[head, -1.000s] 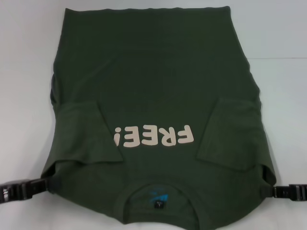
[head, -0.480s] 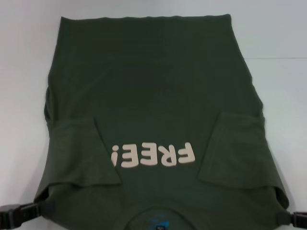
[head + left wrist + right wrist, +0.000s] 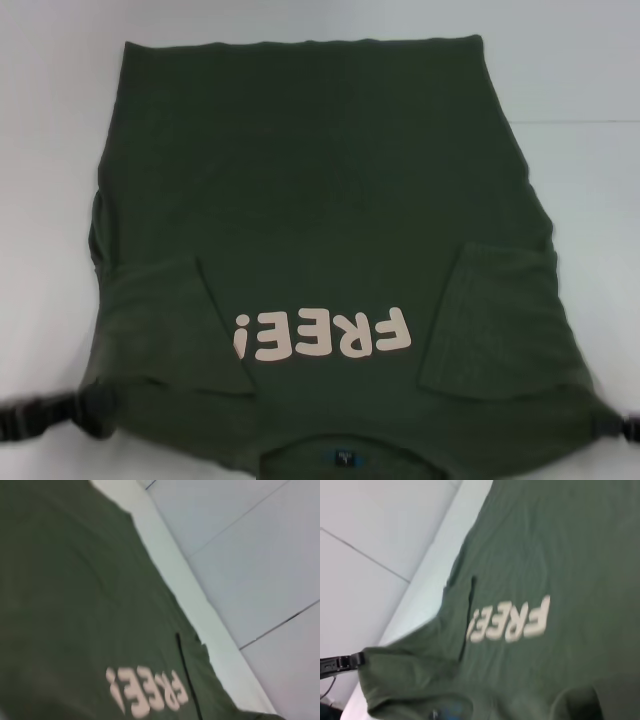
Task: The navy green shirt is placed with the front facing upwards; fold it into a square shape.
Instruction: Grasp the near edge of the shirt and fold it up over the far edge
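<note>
The navy green shirt (image 3: 320, 200) lies front up on the white table, collar nearest me, with the cream "FREE!" lettering (image 3: 322, 335) reading upside down. Both short sleeves (image 3: 170, 320) are folded inward over the chest. The whole neck label (image 3: 345, 458) shows near the bottom edge of the head view. My left gripper (image 3: 92, 410) is shut on the shirt's left shoulder corner and my right gripper (image 3: 606, 428) on the right one. The shoulder edge is lifted and stretched between them. The right wrist view shows the shirt (image 3: 560, 555) with the left gripper (image 3: 351, 660) at its corner.
The white table (image 3: 580, 250) extends beyond the shirt on the left, right and far sides. A thin seam line (image 3: 585, 122) crosses it at the right. The left wrist view shows the table edge (image 3: 200, 615) and pale floor tiles beyond.
Both grippers have drawn the shoulder corners toward me and the whole shirt has slid along. The far hem, lettering and collar have shifted nearer, and the label is now near the bottom edge of the head view.
</note>
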Motion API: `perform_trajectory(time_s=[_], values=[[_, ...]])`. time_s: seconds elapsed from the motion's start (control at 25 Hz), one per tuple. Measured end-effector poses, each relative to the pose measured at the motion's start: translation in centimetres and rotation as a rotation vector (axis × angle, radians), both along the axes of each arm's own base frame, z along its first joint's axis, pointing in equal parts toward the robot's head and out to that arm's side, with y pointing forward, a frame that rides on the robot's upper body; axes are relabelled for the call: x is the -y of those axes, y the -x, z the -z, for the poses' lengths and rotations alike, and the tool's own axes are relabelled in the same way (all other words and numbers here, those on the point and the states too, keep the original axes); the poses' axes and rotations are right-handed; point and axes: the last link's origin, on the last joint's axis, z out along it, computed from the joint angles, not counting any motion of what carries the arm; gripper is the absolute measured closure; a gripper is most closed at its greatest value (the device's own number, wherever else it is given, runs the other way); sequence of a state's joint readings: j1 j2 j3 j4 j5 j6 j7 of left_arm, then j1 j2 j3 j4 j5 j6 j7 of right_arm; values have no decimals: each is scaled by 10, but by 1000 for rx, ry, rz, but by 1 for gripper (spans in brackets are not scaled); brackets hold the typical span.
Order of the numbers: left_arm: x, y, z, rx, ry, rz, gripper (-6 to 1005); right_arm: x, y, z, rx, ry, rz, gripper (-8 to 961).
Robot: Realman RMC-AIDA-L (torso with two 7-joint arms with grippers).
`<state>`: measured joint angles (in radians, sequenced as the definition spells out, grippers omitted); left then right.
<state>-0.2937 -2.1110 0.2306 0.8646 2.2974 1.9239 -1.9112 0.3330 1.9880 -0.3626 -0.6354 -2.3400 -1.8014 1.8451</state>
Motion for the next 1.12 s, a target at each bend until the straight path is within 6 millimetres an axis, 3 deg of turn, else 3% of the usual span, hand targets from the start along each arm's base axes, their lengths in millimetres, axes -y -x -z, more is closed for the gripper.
perform_trajectory(time_s=[0.44, 0.72, 0.92, 1.12], values=[[-129, -42, -2, -48, -144, 37, 908, -111, 45, -5, 101, -145, -72, 899], [-196, -69, 0, -112, -349, -16, 904, -175, 76, -1, 204, -288, -82, 898], [-216, -77, 4, -125, -439, -35, 900, -211, 93, 3, 259, -423, -62, 897], [-234, -84, 13, -177, -533, -57, 897, -234, 106, 9, 319, -534, -56, 896]])
